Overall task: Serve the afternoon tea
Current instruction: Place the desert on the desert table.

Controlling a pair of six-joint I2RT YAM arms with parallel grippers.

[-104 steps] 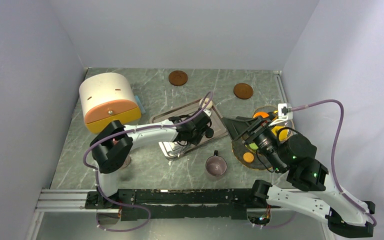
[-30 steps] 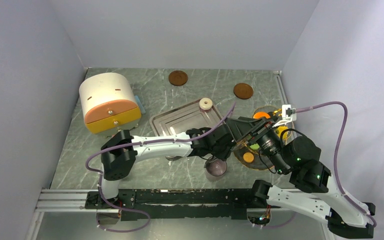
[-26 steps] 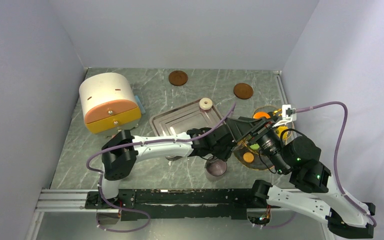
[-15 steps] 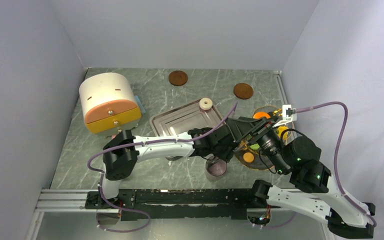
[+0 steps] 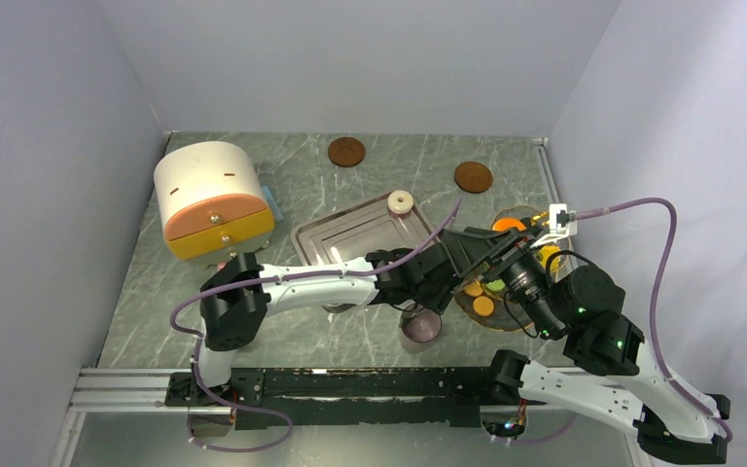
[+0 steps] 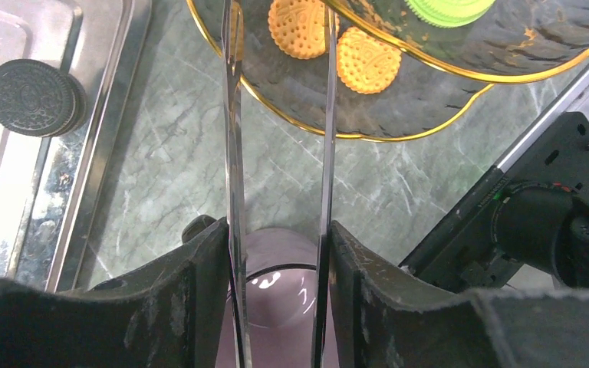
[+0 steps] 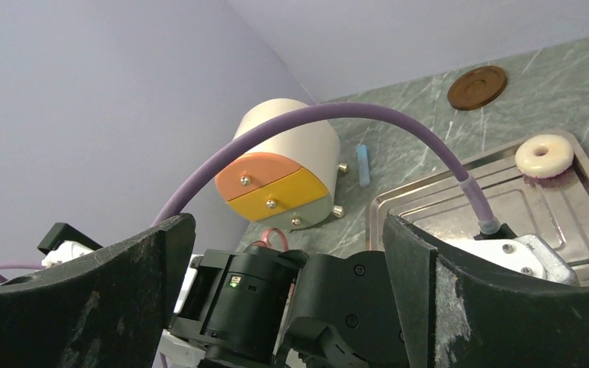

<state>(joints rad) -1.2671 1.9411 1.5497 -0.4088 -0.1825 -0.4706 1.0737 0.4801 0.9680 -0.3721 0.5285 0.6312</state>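
Observation:
My left gripper (image 5: 436, 279) is shut on thin metal tongs (image 6: 234, 153), whose blades reach over the gold-rimmed glass plate (image 5: 477, 322). An orange treat (image 6: 299, 27) lies on the plate between the blade tips. A second orange treat (image 6: 364, 60) and a green one (image 6: 445, 8) lie beside it. The pinkish mug (image 5: 420, 326) stands right under the left gripper (image 6: 280, 230). A black treat (image 6: 34, 96) lies in the steel tray (image 5: 350, 233). A cream ring (image 5: 401, 201) sits at the tray's far corner. My right gripper (image 5: 467, 248) is open and empty, held above the plate.
A cream box with orange and yellow drawers (image 5: 212, 199) stands at the left, a small blue piece (image 7: 363, 165) beside it. Two brown discs (image 5: 346, 151) (image 5: 473, 176) lie at the back. The right arm hangs close over the plate and the left wrist.
The left arm has swung from the tray to the plate with the tongs. A second orange treat now shows on the plate at the tong tips. The right arm has barely moved.

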